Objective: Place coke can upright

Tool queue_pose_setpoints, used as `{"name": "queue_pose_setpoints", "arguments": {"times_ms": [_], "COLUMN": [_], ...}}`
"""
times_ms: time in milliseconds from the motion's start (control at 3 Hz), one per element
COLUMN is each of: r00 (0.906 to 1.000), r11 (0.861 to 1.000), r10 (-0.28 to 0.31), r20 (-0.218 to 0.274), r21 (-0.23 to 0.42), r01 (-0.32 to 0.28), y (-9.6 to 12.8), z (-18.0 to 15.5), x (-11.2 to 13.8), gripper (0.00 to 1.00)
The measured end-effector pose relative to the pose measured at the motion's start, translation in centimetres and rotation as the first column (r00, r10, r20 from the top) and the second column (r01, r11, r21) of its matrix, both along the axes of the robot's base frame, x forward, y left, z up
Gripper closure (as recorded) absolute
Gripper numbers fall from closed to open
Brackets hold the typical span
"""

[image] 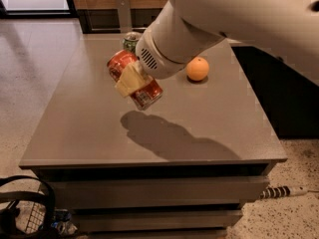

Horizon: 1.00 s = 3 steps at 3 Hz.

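Observation:
The red coke can [125, 62] is held in the air above the grey table [89, 128], tilted with one silver end pointing down and right. My gripper [133, 81] is shut on the coke can, and a cream fingertip [130, 80] lies across its middle. The can casts a shadow on the table below it.
A green soda can [130, 40] stands at the back of the table, just behind the arm. An orange [197, 68] rests to the right. A black wire basket [22, 208] is on the floor at the front left, and a cable lies at the lower right.

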<state>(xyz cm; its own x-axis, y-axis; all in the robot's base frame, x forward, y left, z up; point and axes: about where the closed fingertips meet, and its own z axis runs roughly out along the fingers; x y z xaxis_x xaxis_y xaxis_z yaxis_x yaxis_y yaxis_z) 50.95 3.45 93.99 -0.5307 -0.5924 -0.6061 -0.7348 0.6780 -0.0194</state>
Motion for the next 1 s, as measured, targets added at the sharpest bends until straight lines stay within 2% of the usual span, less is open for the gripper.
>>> {"name": "queue_pose_setpoints", "arguments": {"times_ms": [333,667,1000], "r00": [0.9931,0.9739,0.9564], "r11": [0.992,0.969,0.935], "r10": [0.106,0.202,0.245], "r20": [0.050,0.104,0.159], "r21": [0.057,0.120,0.223], "r01": [-0.109,-0.214,-0.277], "y": [1.3,2.7,3.7], "z": [0.8,0.3,-1.1], "x": [0.8,1.2,1.6], "gripper": [1.00,1.00,1.00]}}
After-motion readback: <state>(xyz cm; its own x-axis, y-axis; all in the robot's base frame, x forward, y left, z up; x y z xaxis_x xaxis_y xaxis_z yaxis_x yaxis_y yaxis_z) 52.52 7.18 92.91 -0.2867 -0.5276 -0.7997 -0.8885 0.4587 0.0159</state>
